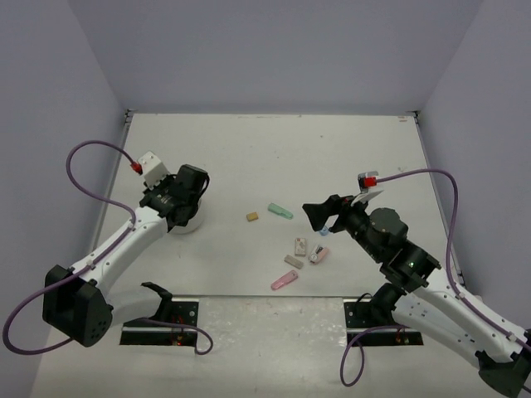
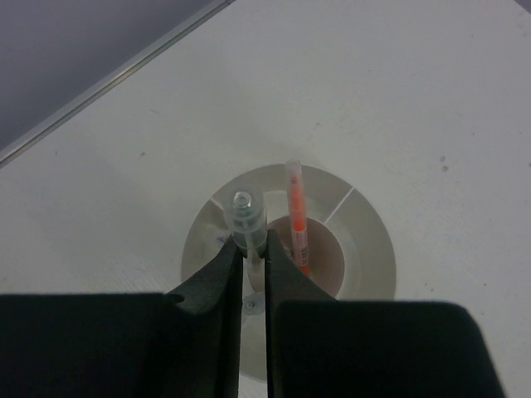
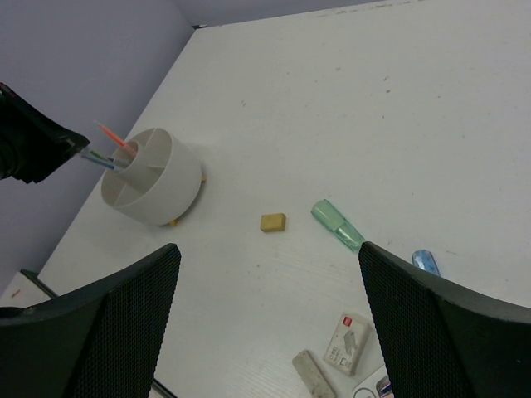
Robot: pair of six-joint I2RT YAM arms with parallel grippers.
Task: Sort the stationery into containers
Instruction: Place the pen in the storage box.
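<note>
From above, the left gripper (image 1: 187, 199) is seen right over the round white holder (image 1: 189, 227), at the left of the desk (image 1: 249, 157). The right gripper (image 1: 320, 217) hangs above the loose things in the middle of the desk. A tan eraser (image 1: 254, 216), a green marker (image 1: 280, 211), a white eraser (image 1: 300, 245) and a pink marker (image 1: 284, 281) are seen there. A blue marker (image 1: 323, 232) is half hidden under the right gripper.

From the left wrist, the left gripper is seen pressed together on a grey pen (image 2: 246, 220). The pen is held upright over a side part of the holder, close to the rim. An orange pen (image 2: 296, 217) stands in the middle part, just beside it. Whether the grey pen's low end is inside cannot be told. If the pen is let go too near the rim, it could fall out onto the desk. If the left gripper is moved sideways, the orange pen could be knocked, or the holder could be tipped over.

From the right wrist, the right gripper is seen spread wide, with nothing in it. The markers and erasers lie close together below it. If it is brought down badly, two things could be caught at once, or one could be pushed away. A round marker could be made to roll.
</note>
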